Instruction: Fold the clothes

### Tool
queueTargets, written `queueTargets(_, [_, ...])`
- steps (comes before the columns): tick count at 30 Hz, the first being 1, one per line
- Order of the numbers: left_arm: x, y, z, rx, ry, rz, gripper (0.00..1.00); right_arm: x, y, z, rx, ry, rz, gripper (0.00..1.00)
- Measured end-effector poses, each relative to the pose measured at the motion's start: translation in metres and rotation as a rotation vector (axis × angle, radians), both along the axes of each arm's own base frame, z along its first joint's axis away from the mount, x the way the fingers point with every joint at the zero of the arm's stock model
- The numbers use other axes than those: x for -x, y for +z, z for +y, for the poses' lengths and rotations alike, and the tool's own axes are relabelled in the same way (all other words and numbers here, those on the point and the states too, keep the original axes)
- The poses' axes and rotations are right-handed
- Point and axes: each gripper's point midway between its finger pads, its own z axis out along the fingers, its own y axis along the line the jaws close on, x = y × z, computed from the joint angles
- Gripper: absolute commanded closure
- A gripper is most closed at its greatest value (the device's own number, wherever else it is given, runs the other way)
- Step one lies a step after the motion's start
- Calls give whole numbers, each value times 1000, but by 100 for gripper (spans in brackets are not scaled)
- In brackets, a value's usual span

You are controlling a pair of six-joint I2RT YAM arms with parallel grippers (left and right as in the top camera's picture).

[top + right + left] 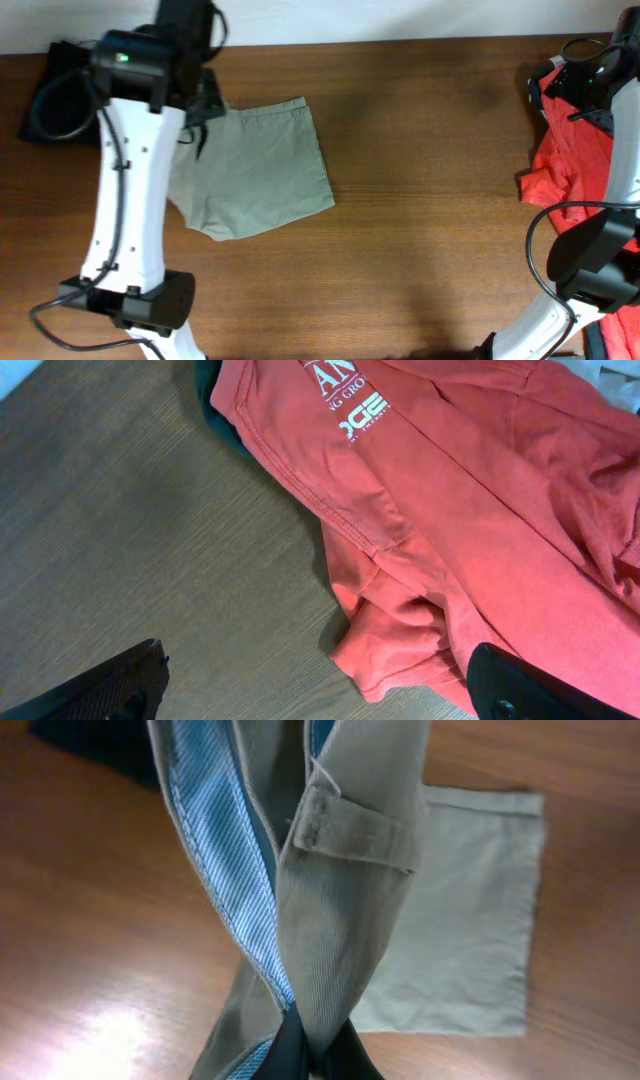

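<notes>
My left pincer (322, 1052) is pressed together on the waistband (300, 920) of the khaki shorts (265, 165). That edge is lifted and twisted, with the blue striped lining (225, 870) facing out. The rest of the shorts lies flat on the counter (430, 200), left of centre. A black garment (50, 105) sits in the far left corner. My right pincer (320, 685) is spread wide and holds nothing, above the hem of the red T-shirt (480, 510) at the counter's right edge.
</notes>
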Motion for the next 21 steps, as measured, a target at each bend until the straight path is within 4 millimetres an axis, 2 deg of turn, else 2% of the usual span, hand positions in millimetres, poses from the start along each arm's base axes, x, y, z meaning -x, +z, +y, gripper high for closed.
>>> queueTargets(3, [-13, -18, -20, -2, -39, 27, 99, 0, 0, 0, 0, 0, 0, 1])
queueTargets(6, [-52, -64, -32, -9, -32, 60, 99, 0, 0, 0, 0, 0, 1, 1])
queueTargets(8, [-69, -85, -37, -8, -28, 64, 99, 0, 0, 0, 0, 1, 0, 1])
queueTargets(10, [-87, -96, -43, 7, -19, 31, 99, 0, 0, 0, 0, 1, 0, 1])
queueTargets(12, [-100, -95, -47, 35, 8, -23, 99, 0, 0, 0, 0, 0, 0, 1])
queueTargets(18, [-103, -96, -63, 118, 9, -35, 99, 0, 0, 0, 0, 0, 0, 1])
queueTargets(21, [-103, -126, -89, 154, -34, 34, 99, 0, 0, 0, 0, 0, 0, 1])
